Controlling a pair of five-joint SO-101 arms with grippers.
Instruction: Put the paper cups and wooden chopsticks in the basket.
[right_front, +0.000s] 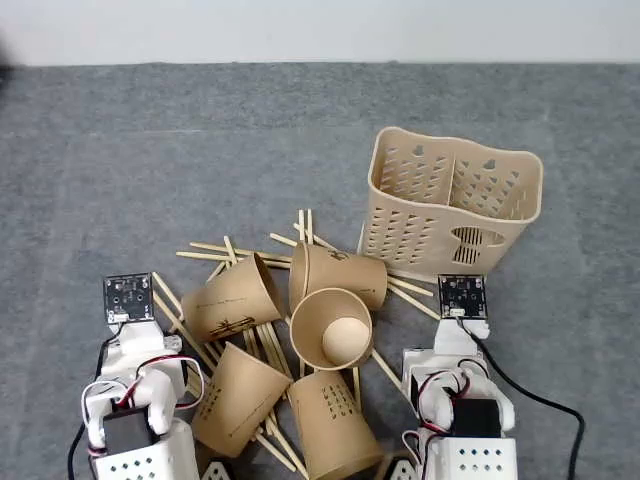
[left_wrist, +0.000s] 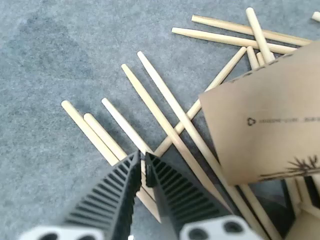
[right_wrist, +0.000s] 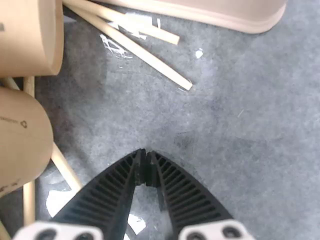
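Both jaws closed, empty, chopsticks beneath left jaws, cups between arms

The high view looks down over both arms. Each wrist view looks closely down past its own jaws; chopsticks just ahead of the left gripper show in the high view too.
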